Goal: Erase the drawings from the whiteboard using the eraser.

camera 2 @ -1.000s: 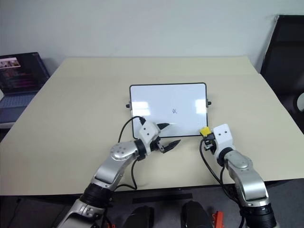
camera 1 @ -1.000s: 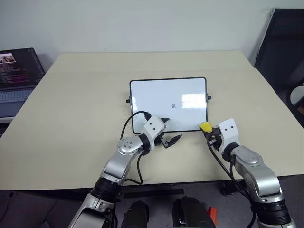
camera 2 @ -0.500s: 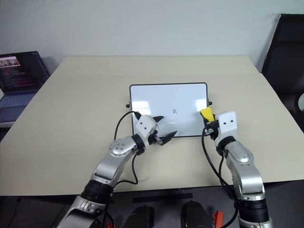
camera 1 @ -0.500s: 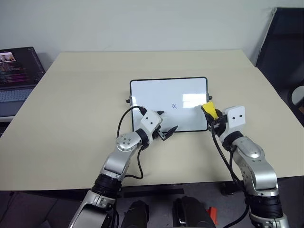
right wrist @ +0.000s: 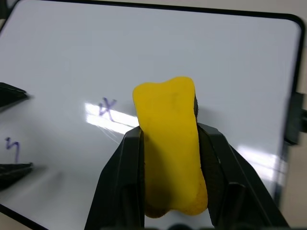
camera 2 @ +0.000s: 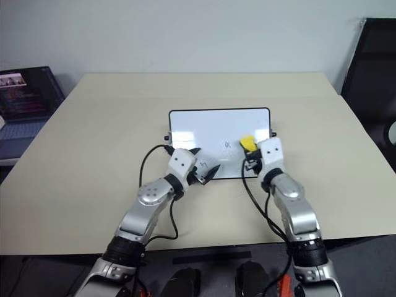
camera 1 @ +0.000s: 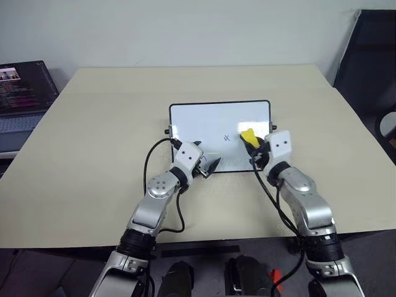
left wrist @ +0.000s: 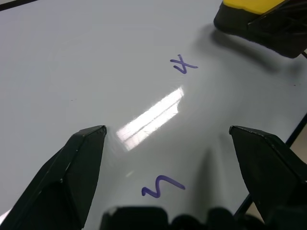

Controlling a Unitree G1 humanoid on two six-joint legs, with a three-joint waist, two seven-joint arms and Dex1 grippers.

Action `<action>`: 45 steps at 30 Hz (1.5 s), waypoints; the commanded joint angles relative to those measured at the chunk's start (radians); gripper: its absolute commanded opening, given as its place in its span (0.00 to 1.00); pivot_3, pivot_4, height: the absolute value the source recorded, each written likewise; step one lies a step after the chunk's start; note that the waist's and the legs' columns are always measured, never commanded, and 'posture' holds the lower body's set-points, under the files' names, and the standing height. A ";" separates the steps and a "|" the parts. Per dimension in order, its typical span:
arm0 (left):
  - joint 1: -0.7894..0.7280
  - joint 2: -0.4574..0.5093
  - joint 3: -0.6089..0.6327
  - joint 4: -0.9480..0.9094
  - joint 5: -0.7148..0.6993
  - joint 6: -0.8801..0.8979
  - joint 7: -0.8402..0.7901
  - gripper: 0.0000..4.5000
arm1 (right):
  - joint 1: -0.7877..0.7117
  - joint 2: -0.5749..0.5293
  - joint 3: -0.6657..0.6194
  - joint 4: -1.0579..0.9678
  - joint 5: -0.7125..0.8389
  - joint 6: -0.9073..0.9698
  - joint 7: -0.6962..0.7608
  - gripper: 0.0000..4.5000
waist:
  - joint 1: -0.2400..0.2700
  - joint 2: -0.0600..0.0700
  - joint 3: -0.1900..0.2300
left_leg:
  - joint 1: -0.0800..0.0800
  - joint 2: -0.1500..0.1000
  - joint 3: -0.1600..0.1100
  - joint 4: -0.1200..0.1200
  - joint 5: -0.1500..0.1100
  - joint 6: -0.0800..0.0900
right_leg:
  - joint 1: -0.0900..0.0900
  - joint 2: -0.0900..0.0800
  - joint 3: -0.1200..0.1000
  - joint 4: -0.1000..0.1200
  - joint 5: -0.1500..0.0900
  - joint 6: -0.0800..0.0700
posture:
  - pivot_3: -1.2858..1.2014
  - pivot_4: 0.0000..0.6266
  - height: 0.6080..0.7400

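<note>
Over the whiteboard [camera 1: 210, 120], right jaws grip the eraser [right wrist: 170, 143]; left jaws stand open.

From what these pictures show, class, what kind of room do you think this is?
Probably an office or lab workspace: a plain beige table holding a small whiteboard, an open laptop on a side surface, and a dark office chair against a bare wall.

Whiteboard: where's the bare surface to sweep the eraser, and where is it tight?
The far half of the whiteboard, up to its far frame edge, is bare. The near half is crowded: the open left end effector sits over the near edge, the right end effector holds the eraser beside the x-shaped drawing, and a second squiggle lies between the left fingers.
</note>
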 commanded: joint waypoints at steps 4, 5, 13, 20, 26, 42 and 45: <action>0.008 -0.005 0.008 -0.042 -0.003 -0.009 -0.003 1.00 | -0.167 0.039 0.008 0.164 -0.016 -0.095 0.008 0.26 | -0.001 0.000 0.000 | 0.000 0.000 0.000 0.000 0.000 0.000 | 0.000 0.000 0.000 0.000 0.000 0.000 | 0.52 0.24 1.00; 0.011 -0.004 0.008 -0.045 -0.003 -0.009 -0.005 1.00 | -0.185 0.045 0.009 0.183 -0.018 -0.106 0.008 0.26 | -0.001 0.000 0.000 | 0.001 0.000 0.000 0.000 0.000 0.000 | 0.000 0.000 0.000 0.001 0.000 0.000 | 0.52 0.24 1.00; 0.015 0.003 0.012 -0.058 -0.005 -0.006 -0.008 1.00 | -0.219 0.045 0.030 0.223 -0.059 -0.086 0.001 0.26 | 0.000 0.000 0.000 | 0.000 0.000 0.000 0.000 0.000 0.000 | 0.000 -0.001 0.000 0.001 0.000 0.000 | 0.52 0.24 1.00; 0.013 0.015 0.022 -0.057 -0.006 -0.008 -0.006 1.00 | -0.139 0.019 0.111 0.128 -0.104 0.051 0.032 0.26 | -0.001 0.000 0.000 | 0.001 0.001 0.000 0.000 0.000 0.000 | 0.000 0.000 -0.001 0.001 0.000 0.000 | 0.52 0.24 1.00; 0.009 0.020 0.032 -0.048 -0.007 -0.009 -0.007 1.00 | -0.037 -0.017 0.137 0.048 -0.127 0.125 0.038 0.26 | 0.000 0.000 0.000 | 0.002 0.000 0.000 0.001 0.000 0.000 | 0.001 0.000 -0.001 0.001 0.000 0.000 | 0.52 0.24 1.00; 0.026 0.011 0.026 -0.056 -0.007 -0.004 -0.011 1.00 | 0.086 -0.118 0.070 -0.090 -0.111 0.203 0.056 0.26 | 0.002 0.000 0.000 | 0.002 0.000 0.000 0.001 0.000 0.000 | 0.002 -0.001 0.000 0.001 0.000 0.000 | 0.52 0.24 1.00; 0.022 0.011 0.027 -0.052 -0.008 -0.005 -0.013 1.00 | 0.083 -0.098 0.050 -0.111 -0.080 0.185 0.061 0.26 | 0.002 0.000 0.000 | 0.002 0.000 0.000 0.002 0.000 0.000 | 0.001 -0.001 -0.001 0.001 0.000 0.000 | 0.52 0.24 1.00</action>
